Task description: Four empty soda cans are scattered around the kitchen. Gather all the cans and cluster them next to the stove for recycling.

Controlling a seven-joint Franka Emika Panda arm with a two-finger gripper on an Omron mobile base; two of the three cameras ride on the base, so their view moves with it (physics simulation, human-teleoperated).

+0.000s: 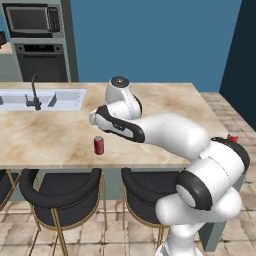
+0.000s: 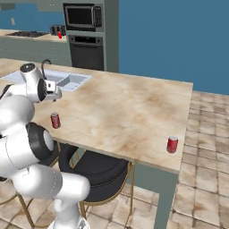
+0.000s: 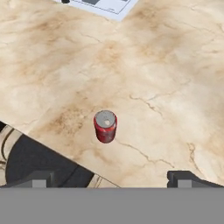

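A red soda can (image 1: 99, 145) with a silvery top stands upright on the beige marble island, close to its front edge; the same soda can (image 3: 105, 126) sits mid-frame in the hand view. My gripper (image 1: 92, 119) hovers above and slightly behind it, open, with its fingertips (image 3: 41, 179) wide apart and nothing between them. A second can (image 2: 172, 144) stands at the island's right front corner, its top peeking past my arm (image 1: 232, 137). A third can (image 2: 60, 35) is small and far off on the back counter, just right of the black stove (image 2: 27, 34).
A sink (image 1: 55, 97) with a dark faucet (image 1: 35, 95) is set into the island's far left. Black stools (image 1: 60, 192) stand under the front edge. A wall oven and microwave (image 2: 85, 18) are behind. A black toaster (image 2: 55, 29) sits beside the stove.
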